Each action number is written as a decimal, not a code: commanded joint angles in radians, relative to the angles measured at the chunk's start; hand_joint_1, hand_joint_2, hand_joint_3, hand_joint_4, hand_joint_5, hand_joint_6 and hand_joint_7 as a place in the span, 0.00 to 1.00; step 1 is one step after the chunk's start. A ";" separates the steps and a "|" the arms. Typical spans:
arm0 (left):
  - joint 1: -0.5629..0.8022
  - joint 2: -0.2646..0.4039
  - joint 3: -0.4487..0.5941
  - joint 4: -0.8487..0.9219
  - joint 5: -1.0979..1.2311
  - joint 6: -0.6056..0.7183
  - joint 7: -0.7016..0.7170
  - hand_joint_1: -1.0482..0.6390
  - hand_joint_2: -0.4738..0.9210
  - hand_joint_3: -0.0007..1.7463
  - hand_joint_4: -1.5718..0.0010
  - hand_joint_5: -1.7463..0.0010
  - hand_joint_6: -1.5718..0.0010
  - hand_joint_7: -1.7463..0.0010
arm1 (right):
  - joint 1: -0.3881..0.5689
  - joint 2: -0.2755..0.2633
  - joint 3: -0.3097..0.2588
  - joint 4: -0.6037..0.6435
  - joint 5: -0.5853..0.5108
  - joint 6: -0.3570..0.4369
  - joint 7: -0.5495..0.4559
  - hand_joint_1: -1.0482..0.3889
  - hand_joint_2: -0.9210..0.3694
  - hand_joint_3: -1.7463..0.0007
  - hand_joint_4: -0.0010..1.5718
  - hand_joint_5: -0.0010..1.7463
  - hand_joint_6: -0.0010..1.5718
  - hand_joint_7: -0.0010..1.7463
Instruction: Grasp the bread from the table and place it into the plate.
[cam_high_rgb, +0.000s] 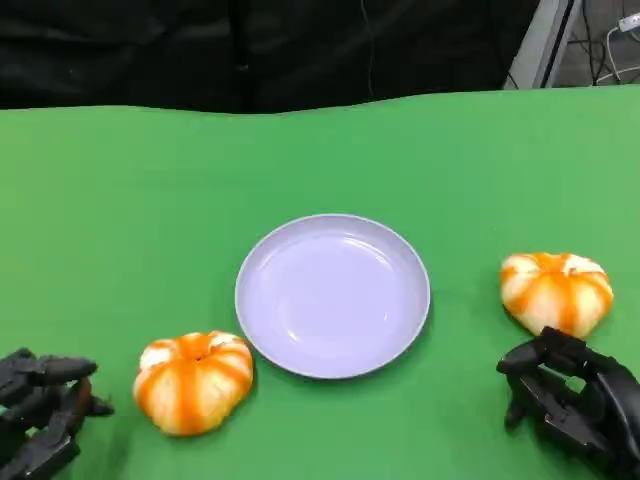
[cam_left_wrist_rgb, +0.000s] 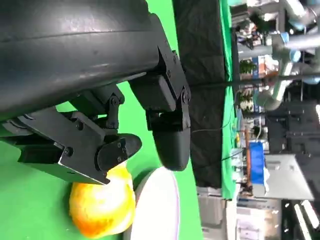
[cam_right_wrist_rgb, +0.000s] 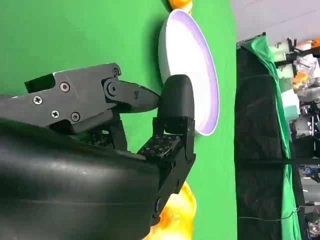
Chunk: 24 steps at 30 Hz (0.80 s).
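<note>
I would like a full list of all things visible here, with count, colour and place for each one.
bread: 2, orange and white; left bread beside the plate's near left edge, right bread to the plate's right.
plate: 1, pale lilac, empty, at the table's middle.
table: 1, green cover.
black backdrop: 1, behind the table.
left hand: 1, black, mostly closed, near the left bread.
right hand: 1, black, mostly closed, just in front of the right bread.
</note>
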 joint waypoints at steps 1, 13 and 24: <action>0.012 0.007 0.010 -0.032 -0.026 0.037 -0.030 0.56 0.99 0.14 0.34 0.90 0.35 0.99 | -0.003 -0.020 -0.006 0.005 0.002 0.003 -0.003 0.57 0.00 0.72 0.39 1.00 0.47 0.63; 0.038 0.065 -0.022 -0.067 0.069 -0.010 -0.089 0.30 1.00 0.06 0.57 1.00 0.63 1.00 | -0.003 -0.017 -0.005 0.003 0.004 0.007 -0.004 0.57 0.00 0.72 0.38 1.00 0.47 0.64; 0.058 0.139 -0.086 -0.170 0.301 -0.076 0.027 0.21 1.00 0.09 0.63 1.00 0.66 1.00 | -0.004 -0.013 -0.005 0.002 0.004 0.007 -0.007 0.56 0.00 0.72 0.39 1.00 0.46 0.64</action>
